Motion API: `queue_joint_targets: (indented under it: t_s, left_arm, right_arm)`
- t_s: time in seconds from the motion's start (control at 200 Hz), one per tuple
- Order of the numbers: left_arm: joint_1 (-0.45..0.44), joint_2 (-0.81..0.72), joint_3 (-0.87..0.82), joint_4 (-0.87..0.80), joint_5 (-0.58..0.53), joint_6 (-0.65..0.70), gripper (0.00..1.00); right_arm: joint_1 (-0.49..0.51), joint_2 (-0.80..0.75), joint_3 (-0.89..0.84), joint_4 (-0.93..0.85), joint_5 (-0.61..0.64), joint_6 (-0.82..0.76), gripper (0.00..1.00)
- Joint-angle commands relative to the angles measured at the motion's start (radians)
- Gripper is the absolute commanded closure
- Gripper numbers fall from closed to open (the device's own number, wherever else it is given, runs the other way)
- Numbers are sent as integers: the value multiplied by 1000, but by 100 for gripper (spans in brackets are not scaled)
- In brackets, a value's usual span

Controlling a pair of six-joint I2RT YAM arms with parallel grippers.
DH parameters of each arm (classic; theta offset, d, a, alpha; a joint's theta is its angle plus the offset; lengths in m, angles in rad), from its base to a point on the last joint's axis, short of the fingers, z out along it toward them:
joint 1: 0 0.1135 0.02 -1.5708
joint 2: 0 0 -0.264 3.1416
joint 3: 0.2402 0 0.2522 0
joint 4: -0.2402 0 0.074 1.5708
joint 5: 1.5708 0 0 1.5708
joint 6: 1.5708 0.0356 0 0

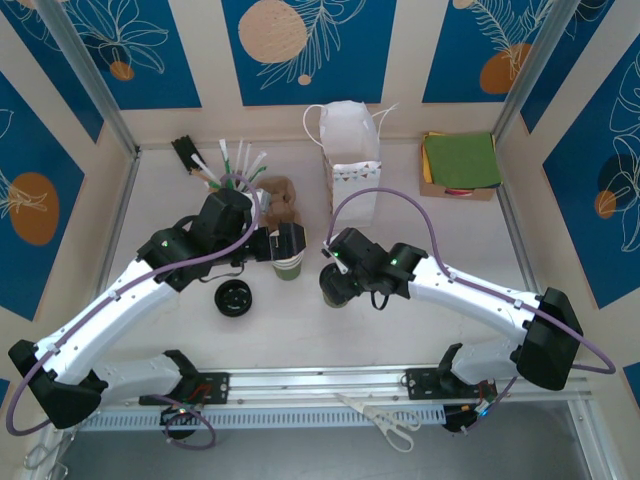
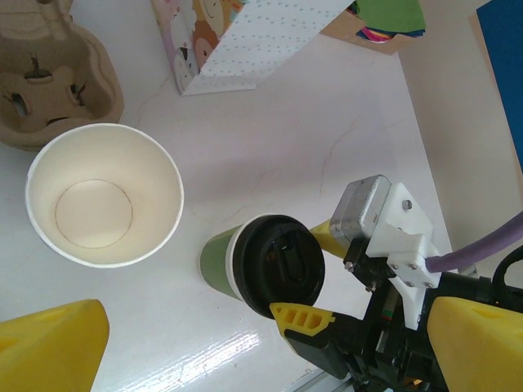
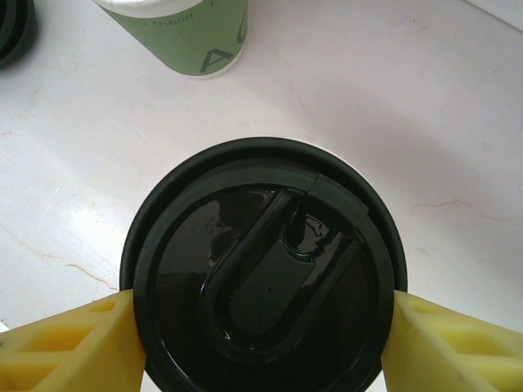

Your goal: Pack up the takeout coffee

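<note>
At the left of the overhead view, the left gripper (image 1: 287, 250) reached toward the middle of the white table (image 1: 300, 340). Its yellow fingers (image 2: 51, 347) were spread wide and held nothing. At its 7 o'clock a lone round black plastic lid (image 1: 233, 298) lay flat on the table. At the gripper's 6 o'clock stood a lidless olive-green paper cup (image 1: 288, 266), cream-white inside, upright and clear of both fingers. At that cup's 12 o'clock sat a brown moulded-pulp cup carrier (image 1: 280, 200). A cluster of thin white and green sticks (image 1: 235, 165) lay at the carrier's 10 o'clock.

At the lidless cup's 3 o'clock, near it but apart, was the takeout coffee (image 2: 278, 265), a small dark olive-green paper cup capped with a round black plastic lid. The right gripper (image 3: 261, 335) was closed on it, one yellow pad (image 3: 65, 347) pressed against each side just under the lid's rim. Whether the cup's base rested on the table or hung just above it could not be told.

A tall white paper bag (image 1: 352, 150) with handles stood upright at the coffee's 12 o'clock, well apart. A pair of white-handled scissors (image 1: 385, 420) lay on the near rail at the coffee's 5 o'clock. A shallow cardboard box topped with green sheets (image 1: 460, 160) sat at its 2 o'clock, against the back wall.
</note>
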Motion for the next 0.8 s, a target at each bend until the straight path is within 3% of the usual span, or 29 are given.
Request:
queue_joint_targets:
  t_s: [0.0,0.795]
  left_arm:
    - [-13,-5,-6,-17,10,0,0]
    - [-13,8,9,-19,10,7,0]
  right_arm:
    - [10,12,10,-3,-22,-12,32]
    - [15,18,22,-13,-3,-14,32]
